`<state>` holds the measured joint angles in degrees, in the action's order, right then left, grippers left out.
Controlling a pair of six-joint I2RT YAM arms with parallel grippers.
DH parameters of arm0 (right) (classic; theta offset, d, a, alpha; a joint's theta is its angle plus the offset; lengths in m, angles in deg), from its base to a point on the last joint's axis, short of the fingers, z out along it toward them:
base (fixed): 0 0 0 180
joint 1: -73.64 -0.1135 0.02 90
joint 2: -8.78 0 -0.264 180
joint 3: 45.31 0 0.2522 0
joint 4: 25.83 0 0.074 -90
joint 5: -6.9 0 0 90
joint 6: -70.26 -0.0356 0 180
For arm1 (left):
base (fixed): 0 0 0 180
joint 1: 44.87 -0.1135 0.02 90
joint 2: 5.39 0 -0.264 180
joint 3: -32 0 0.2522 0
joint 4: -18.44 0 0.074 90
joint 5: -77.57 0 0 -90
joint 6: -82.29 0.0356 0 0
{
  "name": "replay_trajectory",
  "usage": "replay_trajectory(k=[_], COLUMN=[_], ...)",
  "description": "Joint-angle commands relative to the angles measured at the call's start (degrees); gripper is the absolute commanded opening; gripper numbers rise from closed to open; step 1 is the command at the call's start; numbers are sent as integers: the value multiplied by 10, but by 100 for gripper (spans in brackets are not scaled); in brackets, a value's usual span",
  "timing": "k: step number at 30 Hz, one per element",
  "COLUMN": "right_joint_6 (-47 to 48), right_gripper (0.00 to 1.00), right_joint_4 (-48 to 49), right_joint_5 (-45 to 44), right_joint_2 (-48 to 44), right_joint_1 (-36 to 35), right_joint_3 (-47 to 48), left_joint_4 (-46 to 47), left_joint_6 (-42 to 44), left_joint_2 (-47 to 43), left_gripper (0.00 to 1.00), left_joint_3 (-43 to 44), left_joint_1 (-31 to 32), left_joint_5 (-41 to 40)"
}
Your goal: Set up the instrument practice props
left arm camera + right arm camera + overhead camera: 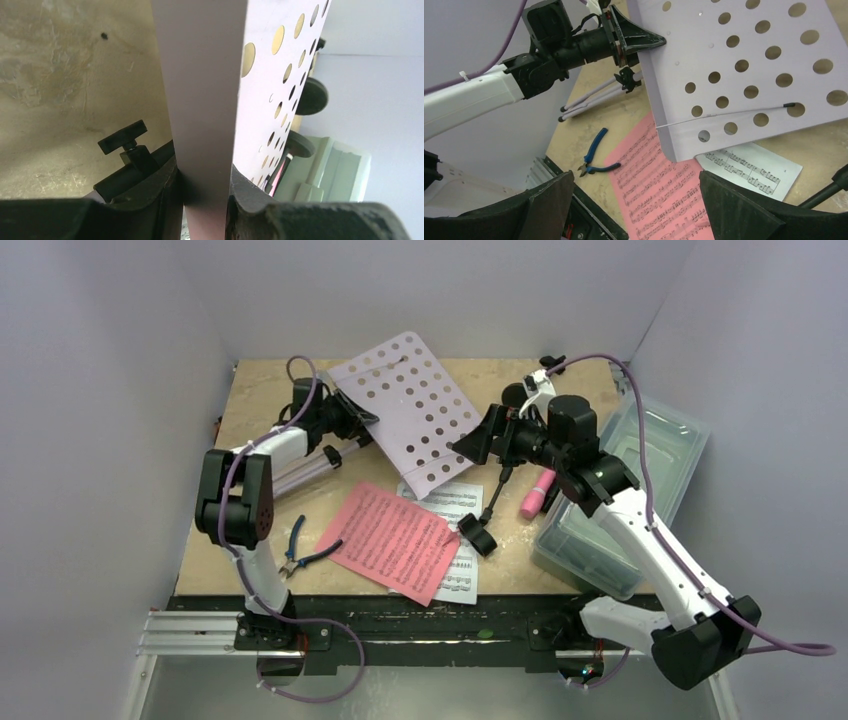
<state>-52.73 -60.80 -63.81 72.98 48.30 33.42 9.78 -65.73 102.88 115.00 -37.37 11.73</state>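
Found the left gripper [205,200] pinched tight on the lavender music desk [410,410], at its 9 o'clock edge, desk tilted over the table's 12 o'clock end. Caught the right gripper [634,200] at the desk's 3 o'clock, fingers spread wide, nothing between. Spotted the pink page [395,540] overlapping the white page [455,502] at the desk's 6 o'clock, and the pink microphone [537,493] at 4 o'clock, just beside the tub [640,470].

The left arm [262,455] rises from the lower left of the top view with its elbow sharply bent. Its wrist reaches toward upper centre, jaws clamped on the edge of the lavender music desk [200,100]. The right arm [650,540] stretches from lower right toward centre, wrist turned leftward, jaws spread wide and apparently gripping nothing.
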Motion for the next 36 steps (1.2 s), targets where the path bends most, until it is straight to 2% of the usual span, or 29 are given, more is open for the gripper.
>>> replay_trajectory(k=[1, 8, 13, 19, 26, 30, 36], right_joint_6=[-32, -115, -156, -155, -165, -161, -196], right_gripper=[99, 99, 98, 87, 65, 61, 58], right_joint_4=[63, 174, 250, 296, 361, 403, 495], right_joint_5=[18, 35, 39, 2, 27, 26, 32], right_joint_2=[-31, -56, -51, -29, 44, 81, 136], right_joint_1=[0, 1, 1, 10, 39, 40, 31], right_joint_3=[-17, -63, -72, -48, 12, 39, 66], left_joint_4=[152, 174, 234, 313, 406, 455, 475], left_joint_6=[-52, -100, -161, -236, -314, -344, -343], left_joint_2=[-132, -208, -227, -234, -232, -237, -240], left_gripper=[0, 0, 0, 0, 0, 0, 0], left_joint_3=[66, 126, 151, 155, 141, 120, 100], left_joint_1=[-11, -12, -12, -12, -12, -11, -10], left_joint_5=[53, 20, 6, 5, 9, 11, 14])
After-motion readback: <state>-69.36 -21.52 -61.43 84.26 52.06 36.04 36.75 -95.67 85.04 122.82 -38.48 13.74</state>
